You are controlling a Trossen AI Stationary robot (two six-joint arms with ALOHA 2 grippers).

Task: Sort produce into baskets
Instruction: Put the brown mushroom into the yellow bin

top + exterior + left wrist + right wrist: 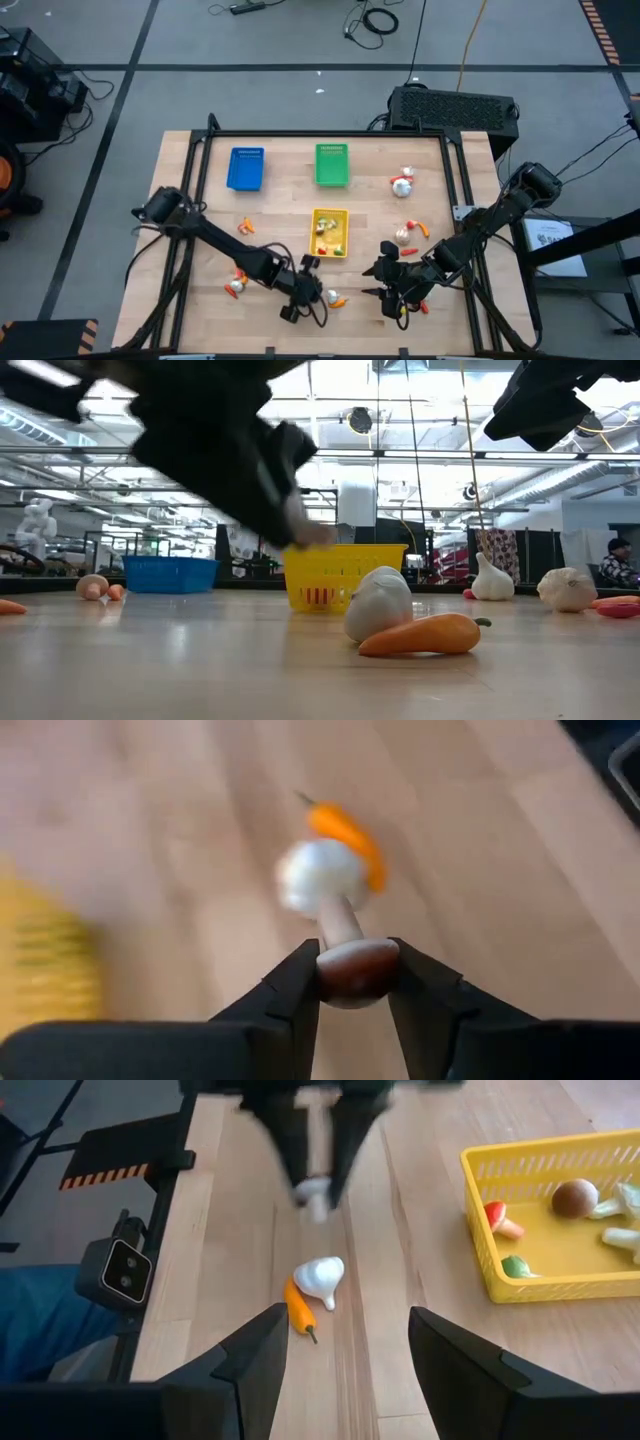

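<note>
Near the front edge of the wooden worktop (190, 230), our left gripper (352, 982) pinches a small brown-capped toy mushroom (352, 960) by its cap, just short of a white garlic bulb (320, 1277) touching an orange chili pepper (300, 1312). Our right gripper (345, 1342) hovers close by, fingers partly open. Behind sits the yellow plastic basket (330, 214) holding several pieces; blue basket (245, 168) and green basket (332, 165) stand farther back.

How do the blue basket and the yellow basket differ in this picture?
The blue basket looks empty from above, while the yellow basket holds several small produce pieces. The blue basket stands at the table's far side on the left; the yellow basket stands near the middle, closer to both grippers. Both are small rectangular baskets of like size.
</note>
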